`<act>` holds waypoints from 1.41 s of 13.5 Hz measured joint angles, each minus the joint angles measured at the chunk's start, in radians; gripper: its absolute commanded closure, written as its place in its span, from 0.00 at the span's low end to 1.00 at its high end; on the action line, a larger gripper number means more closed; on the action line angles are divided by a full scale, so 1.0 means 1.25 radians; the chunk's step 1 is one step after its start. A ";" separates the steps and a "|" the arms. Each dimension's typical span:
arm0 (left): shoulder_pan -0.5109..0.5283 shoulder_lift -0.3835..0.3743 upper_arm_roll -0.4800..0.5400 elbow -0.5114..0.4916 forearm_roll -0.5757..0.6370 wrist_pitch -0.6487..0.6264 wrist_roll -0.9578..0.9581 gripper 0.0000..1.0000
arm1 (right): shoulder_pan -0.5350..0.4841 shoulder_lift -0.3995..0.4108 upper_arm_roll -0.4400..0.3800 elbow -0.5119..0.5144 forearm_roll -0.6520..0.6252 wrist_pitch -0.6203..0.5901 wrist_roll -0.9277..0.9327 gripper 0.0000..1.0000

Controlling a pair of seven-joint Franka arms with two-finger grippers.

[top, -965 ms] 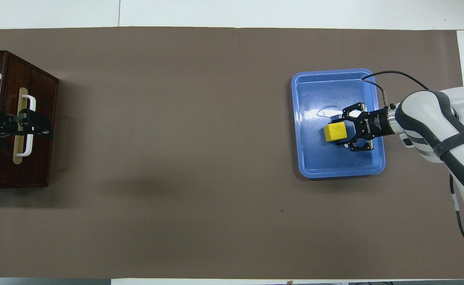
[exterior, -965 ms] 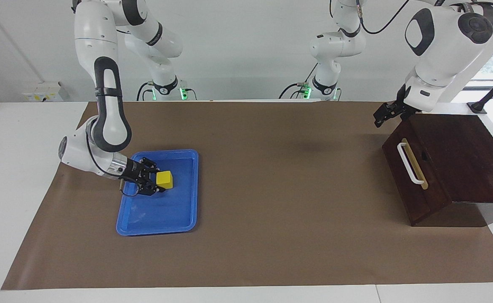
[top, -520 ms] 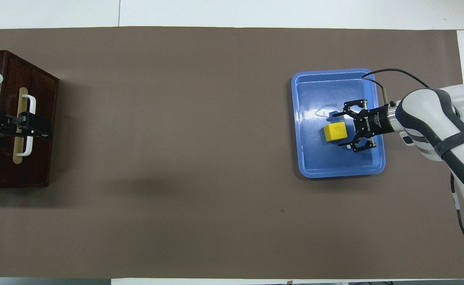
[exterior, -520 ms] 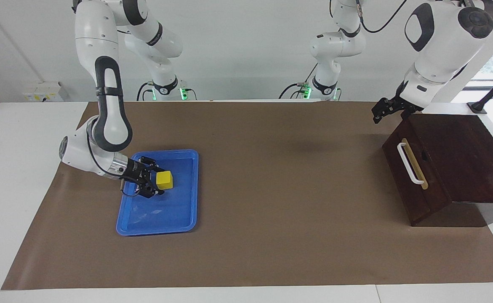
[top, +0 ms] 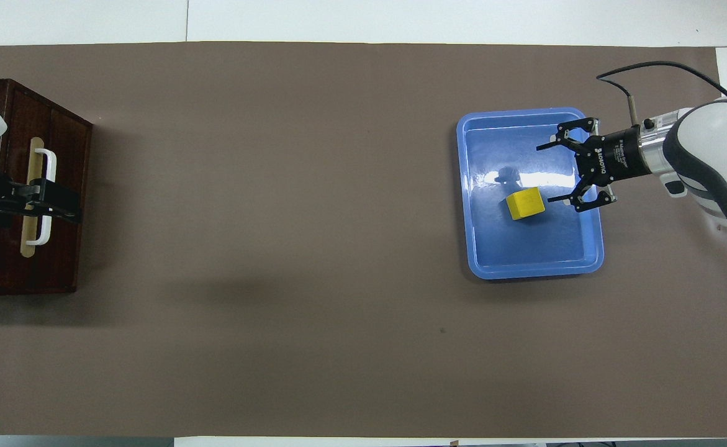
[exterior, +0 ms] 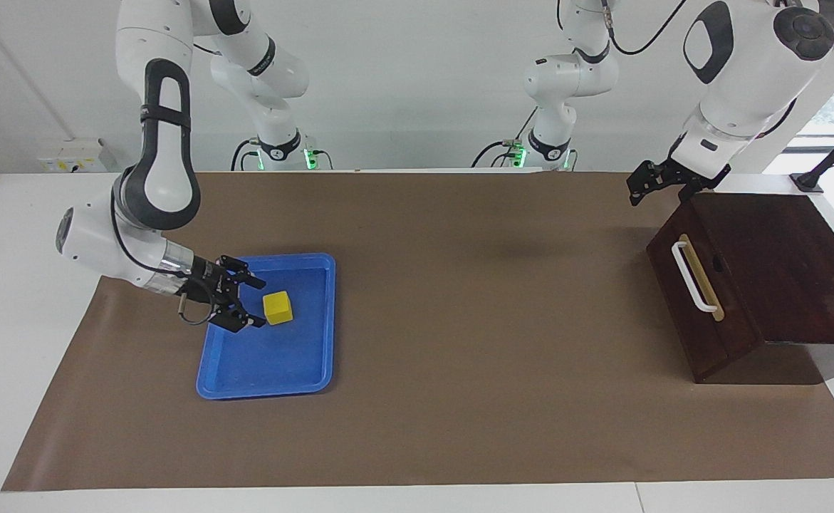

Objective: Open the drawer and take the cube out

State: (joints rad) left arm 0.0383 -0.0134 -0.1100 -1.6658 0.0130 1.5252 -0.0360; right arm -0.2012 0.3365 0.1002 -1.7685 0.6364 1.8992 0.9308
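Note:
The small yellow cube [exterior: 278, 307] lies in the blue tray [exterior: 267, 388]; it also shows in the overhead view [top: 525, 204]. My right gripper [exterior: 251, 301] is open and empty, just above the tray beside the cube and apart from it, toward the right arm's end [top: 546, 174]. The drawer [exterior: 726, 338] of the dark brown box is closed, with its white handle [exterior: 694, 276] and tan strip on the front. My left gripper [exterior: 644, 189] hangs in the air above the box's upper corner; in the overhead view [top: 59, 208] it covers the handle [top: 45, 162].
A brown mat [exterior: 488, 299] covers the table between the tray [top: 531, 270] and the box [top: 65, 261]. The box stands at the left arm's end, with its front facing the tray.
My right gripper has drawn back from the cube toward the right arm's end; the cube stays in the tray. My left gripper has risen a little above the box.

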 measured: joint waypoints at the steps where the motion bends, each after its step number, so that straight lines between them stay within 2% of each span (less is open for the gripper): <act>1: 0.000 0.000 0.000 0.000 0.000 0.000 0.002 0.00 | 0.000 -0.017 0.002 0.012 -0.033 -0.020 -0.001 0.00; 5: 0.000 0.000 0.001 0.000 0.000 -0.002 0.004 0.00 | 0.002 -0.083 0.008 0.059 -0.169 -0.122 -0.090 0.00; 8: 0.000 0.000 0.002 0.000 0.000 -0.003 0.004 0.00 | 0.024 -0.129 0.015 0.096 -0.316 -0.186 -0.257 0.00; 10: 0.000 0.000 0.002 0.000 0.000 -0.003 0.004 0.00 | 0.050 -0.160 0.018 0.108 -0.397 -0.197 -0.384 0.00; 14: 0.000 0.000 0.002 0.000 0.000 -0.003 0.004 0.00 | 0.084 -0.234 0.011 0.114 -0.481 -0.226 -0.568 0.00; 17: 0.000 0.000 0.002 0.000 0.000 -0.003 0.004 0.00 | 0.141 -0.289 -0.048 0.117 -0.518 -0.277 -0.694 0.00; 19: 0.000 0.000 0.002 0.000 0.000 -0.004 0.004 0.00 | 0.143 -0.311 -0.063 0.130 -0.522 -0.316 -0.771 0.00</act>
State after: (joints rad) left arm 0.0384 -0.0135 -0.1073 -1.6661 0.0130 1.5205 -0.0314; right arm -0.0223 -0.0527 0.0210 -1.6058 -0.0162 1.5039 -0.0332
